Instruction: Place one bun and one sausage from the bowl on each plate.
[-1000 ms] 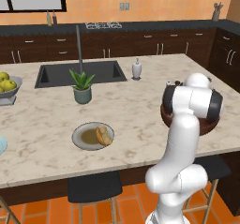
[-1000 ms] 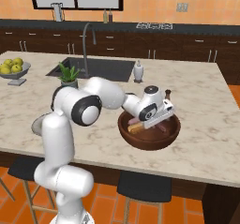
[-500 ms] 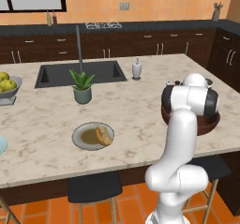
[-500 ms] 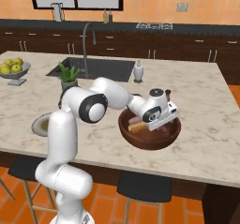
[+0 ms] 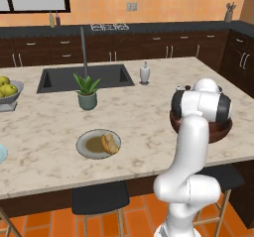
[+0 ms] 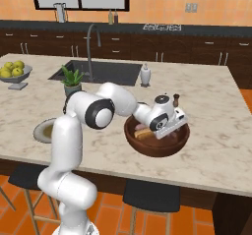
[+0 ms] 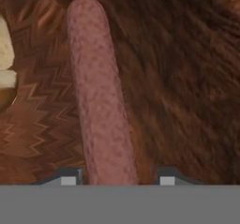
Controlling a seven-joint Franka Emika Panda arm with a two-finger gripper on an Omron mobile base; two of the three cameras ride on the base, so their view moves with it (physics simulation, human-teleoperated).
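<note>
the gripper [image 6: 173, 130] is down inside the bowl [image 6: 156, 147], the dark wood one at the near right end of the island counter [image 6: 216, 106]. in the hand view its 2 finger tips [image 7: 69, 177] stand apart, 1 on each side of a sausage [image 7: 99, 96] that lies on the bowl floor and runs from 6 o'clock up to about 11 o'clock; the jaws are released and straddle its near end, and whether the pads touch it cannot be told. at 9 o'clock in that view a pale bun [image 7: 6, 63] sits just beside the sausage, cut off by the edge.

in the right base view a tan bun [image 6: 145, 133] shows in the bowl at 9 o'clock of the hand, partly hidden by the wrist. in the left base view the arm's own elbow joint covers most of the bowl [image 5: 218, 130].

1 plate [image 5: 97, 144] lies near the front edge of the counter, well apart from the bowl, with a bun [image 5: 110, 144] on its right half. behind it stand a potted plant [image 5: 87, 92] and the sink [image 5: 84, 78] with its tall tap [image 5: 84, 46]. a white soap bottle [image 5: 144, 73] stands just right of the sink. a grey footed bowl of yellow-green fruit [image 5: 7, 93] is at the far left of the counter. 2 dark stools [image 6: 150, 197] stand under the front edge.
</note>
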